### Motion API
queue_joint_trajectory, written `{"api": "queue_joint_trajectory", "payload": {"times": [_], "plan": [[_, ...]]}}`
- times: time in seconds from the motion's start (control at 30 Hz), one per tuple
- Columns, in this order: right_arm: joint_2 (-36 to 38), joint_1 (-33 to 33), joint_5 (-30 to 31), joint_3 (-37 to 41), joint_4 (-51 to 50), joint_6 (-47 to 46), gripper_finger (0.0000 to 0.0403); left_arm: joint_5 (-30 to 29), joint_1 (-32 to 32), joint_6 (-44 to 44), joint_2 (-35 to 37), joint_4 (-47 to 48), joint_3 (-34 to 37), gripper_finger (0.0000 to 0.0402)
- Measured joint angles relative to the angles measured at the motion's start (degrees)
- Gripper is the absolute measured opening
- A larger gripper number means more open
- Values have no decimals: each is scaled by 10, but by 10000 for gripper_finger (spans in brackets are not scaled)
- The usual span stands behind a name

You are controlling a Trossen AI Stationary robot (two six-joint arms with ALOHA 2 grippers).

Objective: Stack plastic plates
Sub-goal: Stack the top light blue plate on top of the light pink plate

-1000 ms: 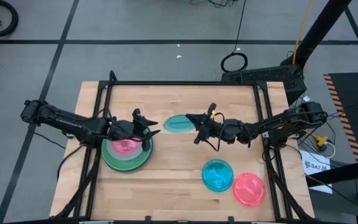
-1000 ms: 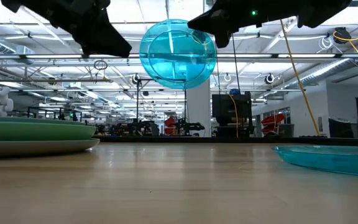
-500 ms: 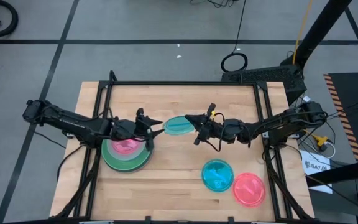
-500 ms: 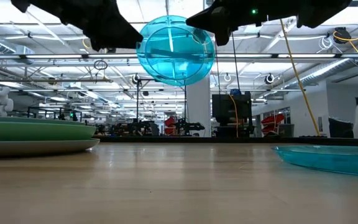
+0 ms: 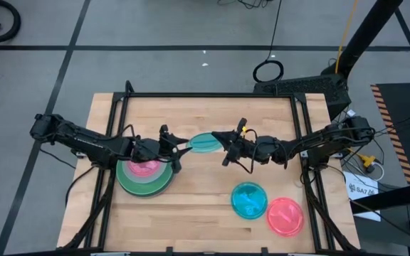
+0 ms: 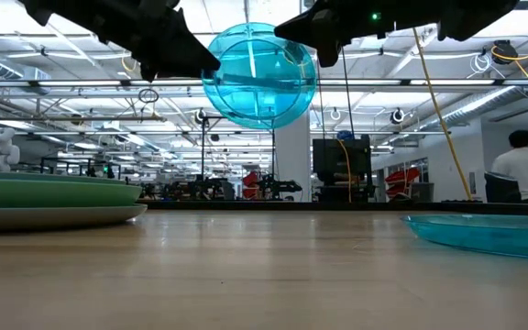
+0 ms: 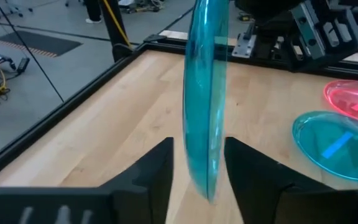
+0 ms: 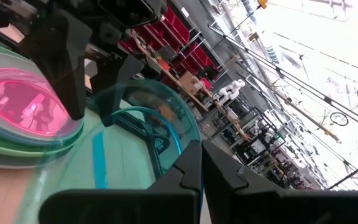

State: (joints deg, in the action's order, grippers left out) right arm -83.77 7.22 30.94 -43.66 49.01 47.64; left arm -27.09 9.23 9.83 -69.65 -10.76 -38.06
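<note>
the right gripper (image 5: 217, 137) sits just right of centre in the high view, its fingers (image 8: 194, 163) pinched tight on the rim of a translucent cyan plate (image 5: 203, 142), which hangs in the air above the table (image 5: 212, 117). in the low view that plate (image 6: 259, 75) floats at the top centre, tilted so its face shows as a full disc. the left gripper (image 5: 181, 149) reaches in from the left of the frame and meets the plate's other edge. in its own wrist view the rim (image 7: 206, 93) runs edge-on between the two dark fingers (image 7: 151, 168), which stand a little apart on either side with a sliver of gap, so they are not clamped on it.

just under the left arm, at the left of the high view, lies the stack (image 5: 145, 178): a large grey plate at the bottom, green above it, a pink plate (image 5: 144, 167) on top. at the lower right of the table a second cyan plate (image 5: 249, 200) lies flat, with another pink plate (image 5: 285, 216) beside it, the rims nearly touching. a person (image 6: 526, 171) shows far back at the right of the low view.
</note>
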Motion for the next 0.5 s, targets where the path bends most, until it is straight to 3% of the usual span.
{"api": "queue_joint_trajectory", "payload": {"times": [0.33,0.5], "plan": [[0,0,-40,0,0,-21,26,-2,-2,15,0,1,0,18],[0,-1,-40,0,0,-31,59,-2,-2,28,0,2,0,9]]}}
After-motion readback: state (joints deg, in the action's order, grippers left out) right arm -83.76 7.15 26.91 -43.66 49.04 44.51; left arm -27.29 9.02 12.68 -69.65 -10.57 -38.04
